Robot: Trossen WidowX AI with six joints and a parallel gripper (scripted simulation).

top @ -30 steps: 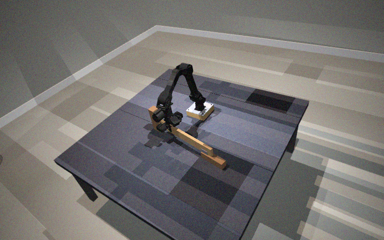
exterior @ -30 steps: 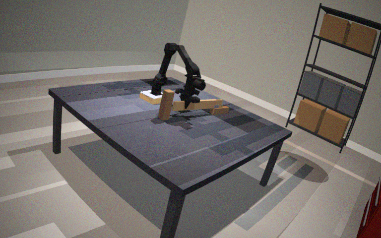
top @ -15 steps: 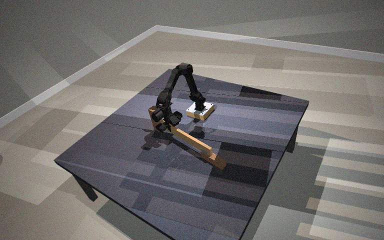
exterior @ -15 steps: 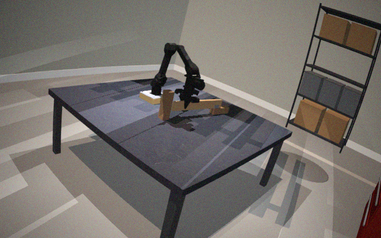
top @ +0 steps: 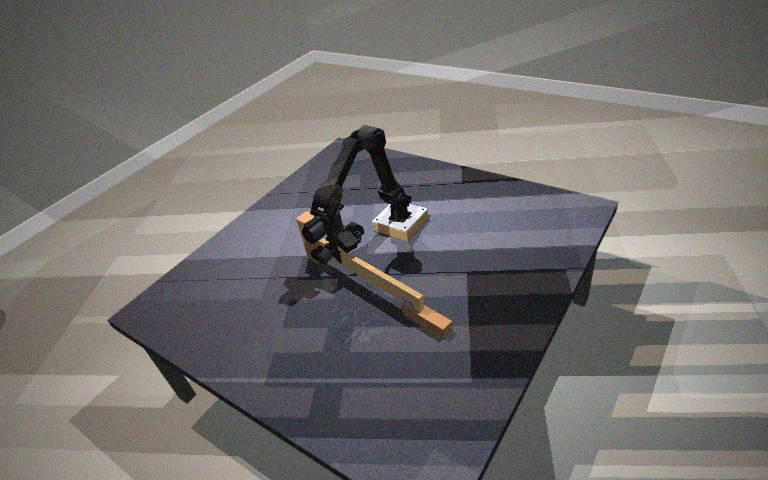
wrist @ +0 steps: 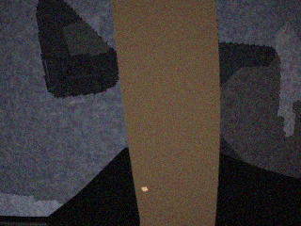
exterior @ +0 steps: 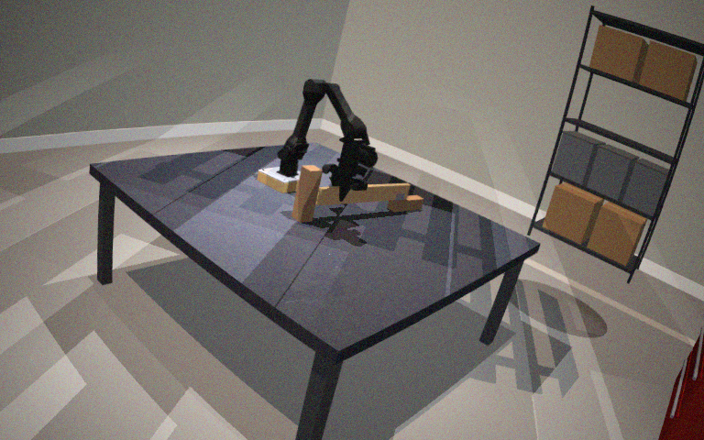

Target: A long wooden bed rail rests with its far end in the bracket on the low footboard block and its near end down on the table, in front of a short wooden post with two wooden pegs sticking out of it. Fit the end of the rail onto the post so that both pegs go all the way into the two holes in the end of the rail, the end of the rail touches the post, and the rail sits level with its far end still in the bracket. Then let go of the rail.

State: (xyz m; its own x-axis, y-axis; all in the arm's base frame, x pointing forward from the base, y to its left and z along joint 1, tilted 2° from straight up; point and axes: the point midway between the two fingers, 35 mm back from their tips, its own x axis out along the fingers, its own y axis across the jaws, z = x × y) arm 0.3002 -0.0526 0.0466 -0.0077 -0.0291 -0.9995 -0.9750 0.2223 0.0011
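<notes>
The long wooden rail [top: 385, 277] [exterior: 384, 192] [wrist: 169, 104] is off the table, roughly level, with its shadow beneath. My gripper [top: 338, 255] [exterior: 343, 192] is shut on the rail near its post end. The upright post [top: 304, 223] [exterior: 306, 194] stands just beyond that end; no pegs show, and I cannot tell whether rail and post touch. The rail's far end is over the inner part of the low footboard block [top: 438, 323] [exterior: 412, 203]; how it sits in the bracket is too small to tell. In the wrist view the rail runs lengthwise between the dark fingers.
The arm's white-topped base [top: 383, 219] [exterior: 268, 173] stands on the table [top: 226, 316] [exterior: 363, 290] behind the rail. The arm arches from it to the post end. A shelf rack [exterior: 584, 120] with boxes stands on the floor away from the table.
</notes>
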